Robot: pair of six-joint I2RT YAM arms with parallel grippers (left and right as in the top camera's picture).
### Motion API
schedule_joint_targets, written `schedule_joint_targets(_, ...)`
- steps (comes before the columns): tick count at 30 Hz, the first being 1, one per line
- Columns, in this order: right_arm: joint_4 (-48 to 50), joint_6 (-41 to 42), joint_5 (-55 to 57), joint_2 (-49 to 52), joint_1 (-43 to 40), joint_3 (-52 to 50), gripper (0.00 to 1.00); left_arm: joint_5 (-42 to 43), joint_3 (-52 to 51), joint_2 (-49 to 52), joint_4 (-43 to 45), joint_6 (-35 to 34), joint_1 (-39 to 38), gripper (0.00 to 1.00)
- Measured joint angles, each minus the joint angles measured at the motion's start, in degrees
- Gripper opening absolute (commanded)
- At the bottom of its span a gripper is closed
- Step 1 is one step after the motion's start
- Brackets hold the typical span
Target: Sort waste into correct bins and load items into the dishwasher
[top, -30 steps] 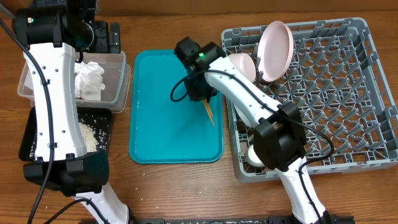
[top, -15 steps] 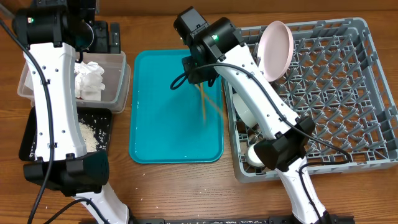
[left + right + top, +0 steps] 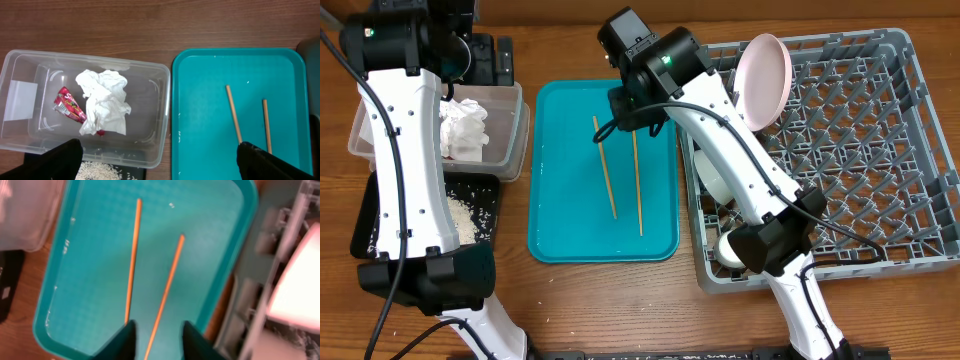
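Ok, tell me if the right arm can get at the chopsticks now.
Probably yes: the right arm hangs above both chopsticks, jaws open, and they lie bare on the teal tray with nothing over them.

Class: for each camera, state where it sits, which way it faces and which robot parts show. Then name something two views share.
Overhead: above the table, facing straight down; left arm, right arm, teal tray, dish rack.
Left wrist: over the table's left, facing down at the clear tub; own fingers at the bottom corners.
Right wrist: over the tray, facing down; own fingers at the bottom.
Shared: all three see the chopsticks.
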Motion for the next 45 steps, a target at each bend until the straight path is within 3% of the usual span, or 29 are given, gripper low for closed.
schedule_joint_targets(3,5.33,0.68,-1.60,0.00,0.81,-3.48,0.49,-0.02,0.00,0.00,0.02,0.00,0.00,1.00)
schedule_joint_targets(11,19.85,2.19,-3.48,0.46,4.66,-19.74,0.52,-0.02,0.00,0.00,0.02,0.00,0.00,1.00)
schedule_joint_targets(22,29.20,6.05,9.66,1.01,4.87,-37.07,0.51,0.00,0.00,0.00,0.02,0.00,0.00,1.00)
schedule_joint_targets(26,30.71,6.71,10.10,0.98,4.87,-40.02,0.41,-0.02,0.00,0.00,0.00,0.00,0.00,1.00)
schedule_joint_targets(32,31.04,7.32,5.88,0.74,4.87,-40.68,0.04,-0.02,0.00,0.00,0.02,0.00,0.00,1.00)
schedule_joint_targets(37,28.50,7.23,3.23,0.52,4.81,-40.63,0.04,0.00,0.00,0.00,0.02,0.00,0.00,1.00)
schedule_joint_targets(41,19.52,6.56,1.95,0.85,4.39,-37.40,0.04,-0.02,0.00,0.00,0.02,0.00,0.00,1.00)
schedule_joint_targets(45,8.63,4.13,1.60,1.46,3.02,-22.14,0.04,-0.04,0.00,0.00,0.00,0.00,0.00,1.00)
